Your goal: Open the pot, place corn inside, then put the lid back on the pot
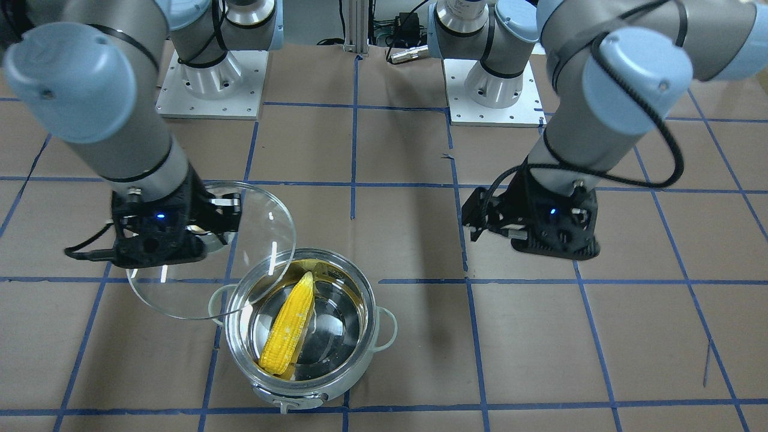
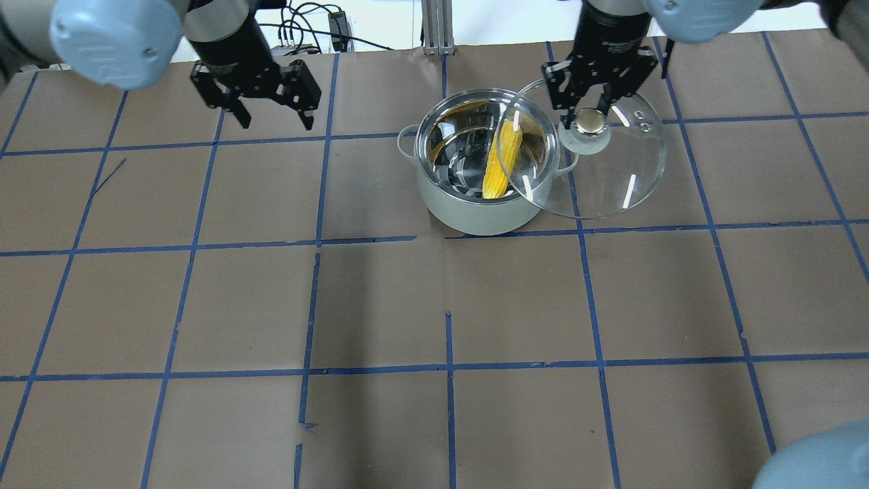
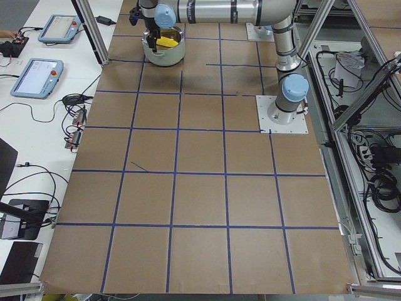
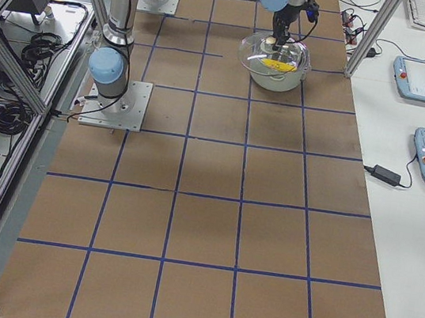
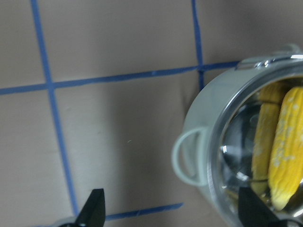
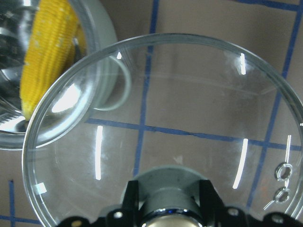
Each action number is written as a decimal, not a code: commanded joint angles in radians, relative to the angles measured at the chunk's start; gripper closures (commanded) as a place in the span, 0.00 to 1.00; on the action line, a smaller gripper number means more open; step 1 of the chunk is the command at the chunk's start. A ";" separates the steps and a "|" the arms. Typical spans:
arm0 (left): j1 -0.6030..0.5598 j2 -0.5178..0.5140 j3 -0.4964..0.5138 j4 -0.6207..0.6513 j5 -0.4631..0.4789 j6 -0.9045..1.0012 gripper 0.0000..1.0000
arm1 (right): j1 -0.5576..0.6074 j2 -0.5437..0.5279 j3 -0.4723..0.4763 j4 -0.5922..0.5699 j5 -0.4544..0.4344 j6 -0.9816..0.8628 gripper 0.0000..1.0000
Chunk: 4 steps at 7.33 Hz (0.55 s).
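The steel pot (image 2: 475, 210) stands open at the table's far middle, with the yellow corn (image 2: 502, 163) lying inside it. My right gripper (image 2: 589, 119) is shut on the knob of the glass lid (image 2: 611, 176). It holds the lid lifted and to the right of the pot, and the lid's edge overlaps the pot's right rim. The front view shows the lid (image 1: 180, 288), the corn (image 1: 291, 324) and the pot (image 1: 300, 393). The right wrist view shows the lid (image 6: 180, 118) beside the corn (image 6: 45, 56). My left gripper (image 2: 277, 122) is open and empty, left of the pot.
The brown table is marked with a blue tape grid (image 2: 448, 367). The two arm bases (image 1: 210, 84) stand at the robot's side. Teach pendants (image 4: 420, 78) and cables lie on the side table beyond the pot.
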 commanded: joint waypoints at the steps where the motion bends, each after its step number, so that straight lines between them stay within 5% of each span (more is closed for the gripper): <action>1: 0.026 0.141 -0.043 -0.098 0.076 0.015 0.00 | 0.086 0.113 -0.117 0.001 0.010 0.063 0.80; 4: 0.031 0.142 0.002 -0.100 0.045 0.023 0.00 | 0.108 0.247 -0.254 0.023 0.013 0.074 0.79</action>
